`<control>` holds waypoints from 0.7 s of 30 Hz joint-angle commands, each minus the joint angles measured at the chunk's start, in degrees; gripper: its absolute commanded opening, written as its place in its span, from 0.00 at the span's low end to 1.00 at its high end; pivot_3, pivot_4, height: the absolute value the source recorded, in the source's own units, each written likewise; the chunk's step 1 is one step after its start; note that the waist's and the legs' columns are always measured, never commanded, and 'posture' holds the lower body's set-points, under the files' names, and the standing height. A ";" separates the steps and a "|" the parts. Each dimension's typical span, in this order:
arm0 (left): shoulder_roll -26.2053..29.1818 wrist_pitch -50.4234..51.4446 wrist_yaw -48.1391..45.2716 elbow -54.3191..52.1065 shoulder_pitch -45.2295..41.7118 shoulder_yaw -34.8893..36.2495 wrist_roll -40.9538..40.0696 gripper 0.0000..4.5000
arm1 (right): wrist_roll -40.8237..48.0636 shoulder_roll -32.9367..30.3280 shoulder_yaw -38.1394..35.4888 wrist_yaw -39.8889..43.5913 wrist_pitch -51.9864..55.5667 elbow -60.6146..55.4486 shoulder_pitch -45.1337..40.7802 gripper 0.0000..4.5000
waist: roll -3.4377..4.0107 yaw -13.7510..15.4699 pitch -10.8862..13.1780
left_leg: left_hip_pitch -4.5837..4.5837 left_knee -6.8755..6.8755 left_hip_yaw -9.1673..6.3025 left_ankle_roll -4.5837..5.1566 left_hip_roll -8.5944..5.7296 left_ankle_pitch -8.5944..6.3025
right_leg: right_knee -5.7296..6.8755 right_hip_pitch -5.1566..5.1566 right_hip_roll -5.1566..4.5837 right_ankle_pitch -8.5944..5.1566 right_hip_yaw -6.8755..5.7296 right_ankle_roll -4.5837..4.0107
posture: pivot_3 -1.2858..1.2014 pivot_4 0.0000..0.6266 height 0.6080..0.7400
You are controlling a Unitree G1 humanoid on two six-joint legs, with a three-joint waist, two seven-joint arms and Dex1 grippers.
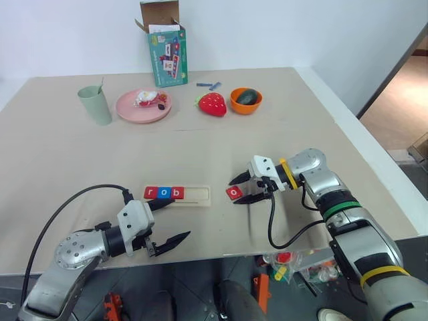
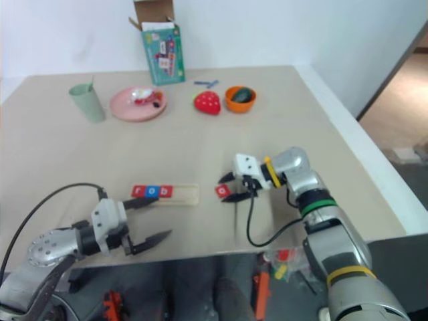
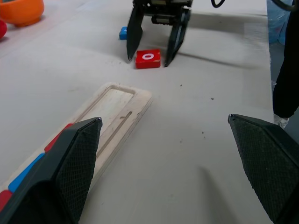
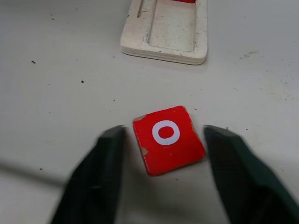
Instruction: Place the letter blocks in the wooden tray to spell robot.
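Right claw [image 1: 242, 188] sat low over the table [image 1: 60, 154], its two fingers straddling a red "o" block [image 4: 168, 138]. Wrist view showed a gap each side of the tile, so the fingers [image 4: 96, 172] were parted and not gripping; whether the tips rested on the table could not be told. The block lay flat, slightly skewed, with a chipped corner, just off the empty right-hand end of the wooden tray [image 1: 197, 195], not touching it.

Tray held three blocks side by side at its left end: red "r" [image 1: 150, 192], blue "o" [image 1: 164, 192], red "b" [image 1: 176, 192]. The remaining groove stood bare. In the left wrist view these three were mostly cut off behind the near finger; only red and blue slivers showed.

Left claw [image 1: 164, 224] hung wide open near the table's front edge, holding nothing, its upper finger close to the tray's left end. A small blue piece [image 3: 123, 33] peeked out beyond the right claw in the left wrist view; any letter on it was unreadable.

Open bare table lay between the tray and the far row: green cup [image 1: 95, 104], pink plate [image 1: 127, 110] with something small and unclear on it, strawberry [image 1: 212, 103], orange bowl [image 1: 234, 103] with a dark object inside, an opened box [image 1: 166, 50], and small blue bits [image 1: 208, 85] too tiny to identify. The table's right edge ran close beside the right arm
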 commanded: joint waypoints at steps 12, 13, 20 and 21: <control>-0.82 -0.63 2.10 1.18 1.05 3.69 -0.35 1.00 | 7.48 1.60 -4.56 -4.34 29.60 -28.50 5.57 0.26 | 0.02 0.00 0.01 | -0.04 0.00 -0.07 0.01 0.05 0.04 | 0.21 -0.14 0.09 -0.02 0.00 -0.07 | 0.52 0.24 1.00; -1.18 -0.23 2.53 1.35 0.99 4.03 -0.82 1.00 | 7.46 2.18 -4.28 -6.23 32.29 -31.68 6.16 0.26 | 0.02 -0.01 0.01 | -0.04 -0.01 -0.12 0.01 0.06 0.04 | 0.21 -0.13 0.09 -0.03 -0.03 -0.08 | 0.52 0.24 1.00; -2.91 2.43 4.81 2.09 -0.29 5.66 -3.10 1.00 | 1.94 7.33 -0.45 -18.23 40.89 -38.28 6.14 0.26 | 0.02 0.00 0.00 | -0.07 0.02 -0.12 -0.02 0.02 0.05 | 0.23 -0.13 0.08 -0.02 -0.07 -0.06 | 0.52 0.24 1.00; -2.89 2.53 4.89 2.02 -0.39 5.55 -3.05 1.00 | 1.49 7.73 -0.13 -19.00 41.24 -38.27 6.04 0.26 | 0.02 0.00 0.00 | -0.07 0.02 -0.11 -0.03 0.02 0.06 | 0.23 -0.14 0.08 -0.02 -0.07 -0.06 | 0.52 0.24 1.00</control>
